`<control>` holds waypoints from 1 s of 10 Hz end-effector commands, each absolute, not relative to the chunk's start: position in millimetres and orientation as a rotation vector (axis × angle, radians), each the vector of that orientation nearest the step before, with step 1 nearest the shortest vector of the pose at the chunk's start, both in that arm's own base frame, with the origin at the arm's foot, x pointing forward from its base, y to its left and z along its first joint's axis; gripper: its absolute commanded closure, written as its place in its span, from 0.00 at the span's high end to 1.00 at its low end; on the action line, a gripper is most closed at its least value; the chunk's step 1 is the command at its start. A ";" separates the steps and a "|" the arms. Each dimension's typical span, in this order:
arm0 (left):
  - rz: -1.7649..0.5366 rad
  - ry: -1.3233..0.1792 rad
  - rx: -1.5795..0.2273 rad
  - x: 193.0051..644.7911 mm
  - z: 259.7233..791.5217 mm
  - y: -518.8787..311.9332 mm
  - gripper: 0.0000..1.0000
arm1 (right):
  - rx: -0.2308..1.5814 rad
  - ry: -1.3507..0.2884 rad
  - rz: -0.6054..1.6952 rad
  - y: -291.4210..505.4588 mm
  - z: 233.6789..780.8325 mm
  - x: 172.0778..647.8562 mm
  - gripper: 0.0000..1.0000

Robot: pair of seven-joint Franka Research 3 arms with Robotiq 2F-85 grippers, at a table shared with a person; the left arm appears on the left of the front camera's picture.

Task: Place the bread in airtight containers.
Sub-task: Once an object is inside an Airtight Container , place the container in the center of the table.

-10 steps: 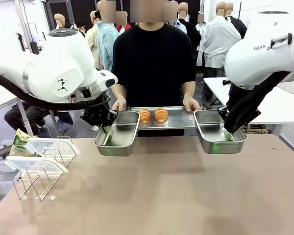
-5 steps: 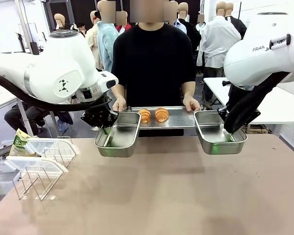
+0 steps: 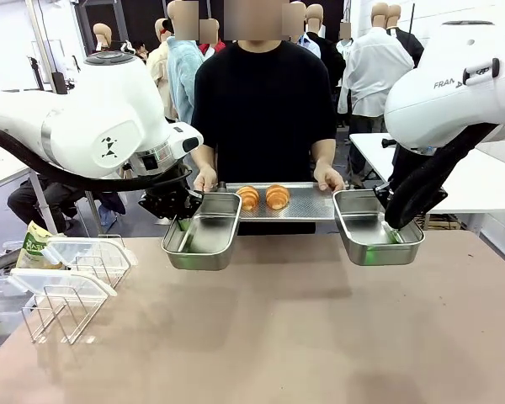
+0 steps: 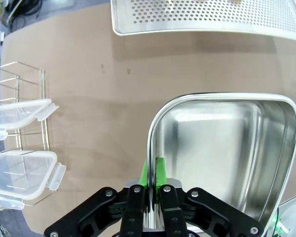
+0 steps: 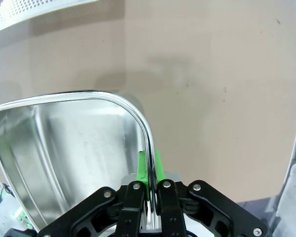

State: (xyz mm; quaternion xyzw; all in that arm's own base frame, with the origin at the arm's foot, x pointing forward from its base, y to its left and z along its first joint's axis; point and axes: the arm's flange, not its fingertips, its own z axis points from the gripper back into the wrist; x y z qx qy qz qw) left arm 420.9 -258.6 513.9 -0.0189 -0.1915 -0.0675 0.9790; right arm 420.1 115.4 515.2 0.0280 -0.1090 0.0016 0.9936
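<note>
Brown tabletop (image 3: 278,337), seen from the robot's side, with a person in a black shirt standing at the far edge.

Left arm: the left gripper (image 4: 151,170) is pinched shut on the rim of the left tin (image 3: 204,231), one green pad inside the wall and one outside. The tin is open, without a lid, and nothing lies in it. It hangs over the far part of the table with its shadow on the surface below.

Right arm: the right gripper (image 5: 148,165) is likewise clamped tight on the rim of the right tin (image 3: 374,225), gripping near a rounded corner. This tin is also uncovered and bare inside, and it sits level with the other.

Between the two tins: the person holds a flat perforated steel tray (image 3: 307,204), one hand (image 3: 204,178) at its end near the left tin and the other hand (image 3: 328,178) at its end near the right tin. Each tin's inner edge stands just beside the tray.

Bread: one roll (image 3: 249,199) and a second roll (image 3: 277,197) lie side by side on the tray, toward its end nearer the left tin. Both are golden-brown with a ridged crust. Neither is in a container.

Robot's left side of the table: a wire rack (image 3: 63,316) stands well apart from the tins. Two translucent clip-on lids (image 4: 17,111) rest on it, one beside the other. A green and white packet (image 3: 35,244) lies behind them.
</note>
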 end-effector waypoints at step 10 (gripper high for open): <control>-0.143 -0.397 -0.033 420.9 517.9 -257.2 0.00 | 0.060 -0.226 -0.001 114.5 517.6 419.9 0.00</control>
